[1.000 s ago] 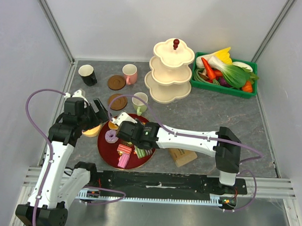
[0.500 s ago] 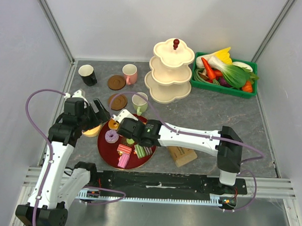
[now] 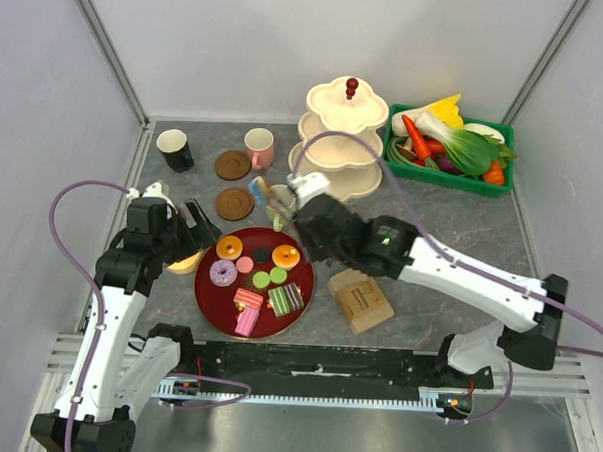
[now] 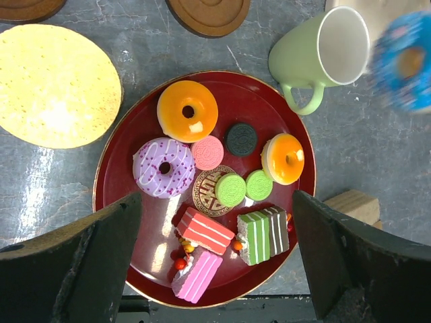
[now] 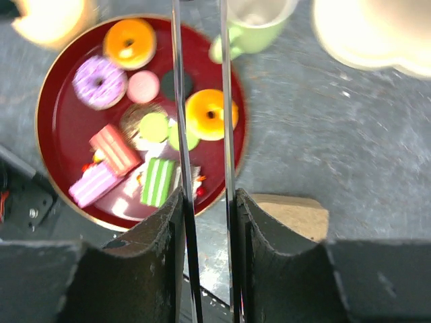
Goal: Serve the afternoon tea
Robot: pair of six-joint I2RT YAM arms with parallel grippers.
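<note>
Grey stone-look tabletop (image 3: 431, 232), white-walled cell | right gripper (image 3: 270, 198) clamped on a blue iced donut (image 4: 403, 60), at 12 o'clock of the red tray (image 3: 218, 304), just beside the pale-green mug (image 4: 323, 50) | left gripper (image 4: 215, 202) gaping wide, empty-handed, at the tray's 9 o'clock | other donuts (image 4: 188, 111), macarons (image 4: 231, 190) and cake slices (image 4: 262, 234) lie on the tray

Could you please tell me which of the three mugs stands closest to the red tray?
The pale-green mug: it sits just beyond the far rim of the red tray, while the pink mug and the black mug stand farther back, near the wall.
</note>
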